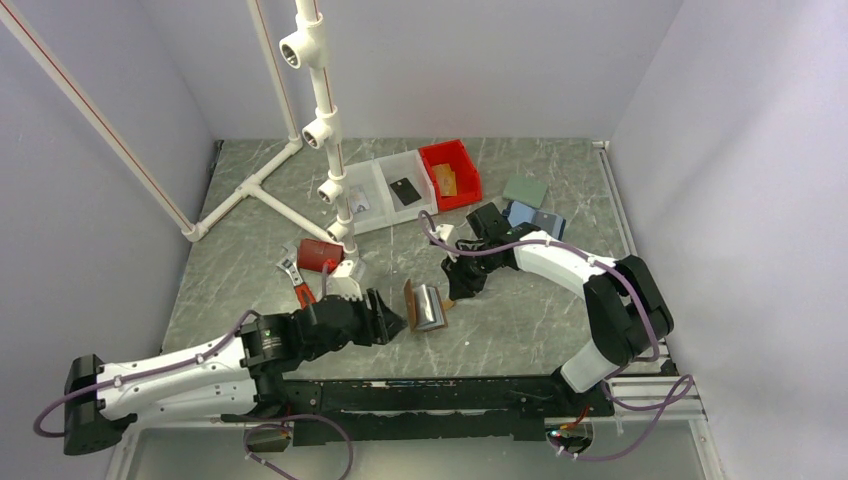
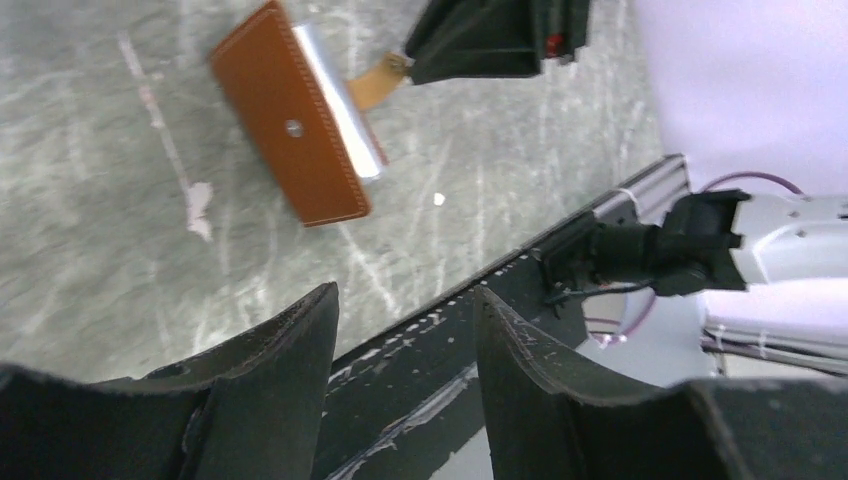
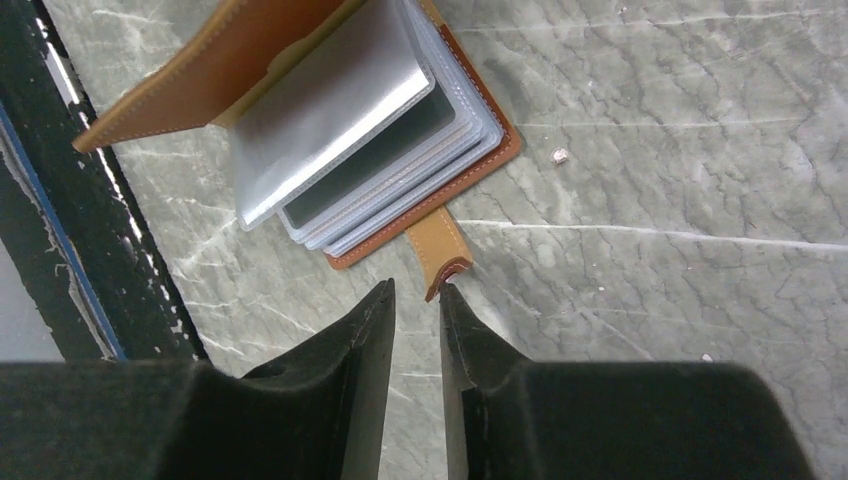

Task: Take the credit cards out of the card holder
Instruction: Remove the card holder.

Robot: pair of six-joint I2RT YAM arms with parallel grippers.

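The brown leather card holder [image 1: 425,306] lies open on the marble tabletop between both grippers, its stack of clear plastic sleeves [image 3: 370,150] fanned up and its strap tab [image 3: 438,250] pointing at my right gripper. A dark shape shows through one sleeve. My right gripper [image 3: 416,288] stands slightly open just short of the tab, whose end touches one fingertip [image 3: 447,295]; nothing lies between the jaws. My left gripper [image 2: 407,295] is open and empty, drawn back from the holder's brown cover [image 2: 290,130]. A black credit card [image 1: 404,190] lies in a clear tray.
Clear trays [image 1: 385,170] and a red bin [image 1: 450,172] stand at the back. A blue case [image 1: 535,218] and a green-grey pad [image 1: 525,190] lie behind the right arm. A dark red cylinder [image 1: 320,253], a red-handled tool [image 1: 297,283] and a white pipe frame [image 1: 325,120] sit left. A black rail [image 1: 440,392] runs along the near edge.
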